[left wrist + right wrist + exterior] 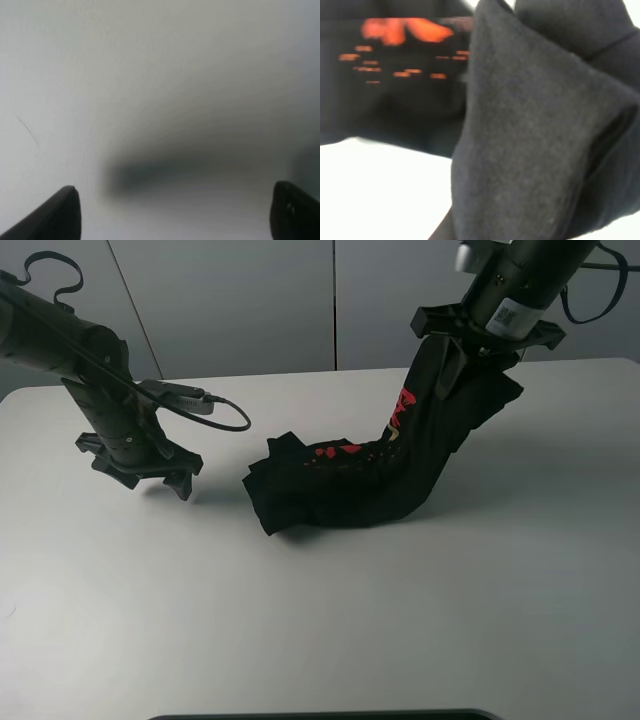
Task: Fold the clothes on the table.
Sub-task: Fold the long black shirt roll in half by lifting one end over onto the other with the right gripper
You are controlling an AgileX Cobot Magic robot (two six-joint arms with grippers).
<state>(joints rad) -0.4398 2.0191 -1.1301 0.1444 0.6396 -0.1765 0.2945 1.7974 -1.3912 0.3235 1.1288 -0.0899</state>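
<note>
Exterior high view: the black garment [370, 475] runs lengthwise from the table [400, 620] centre up-right into the right gripper [468, 358], which is clamped on it. The left gripper [158, 483], spread wide, hovers over open table well apart.

White table [420, 620], black red-printed garment [340, 490] — lower end resting

The right gripper [462, 362] holds one end of a black garment [380, 475] with red print raised, the rest trailing down into a heap on the white table [400, 620], while the left gripper [158, 480], fingers spread, hangs low over the table well apart from it.
</note>
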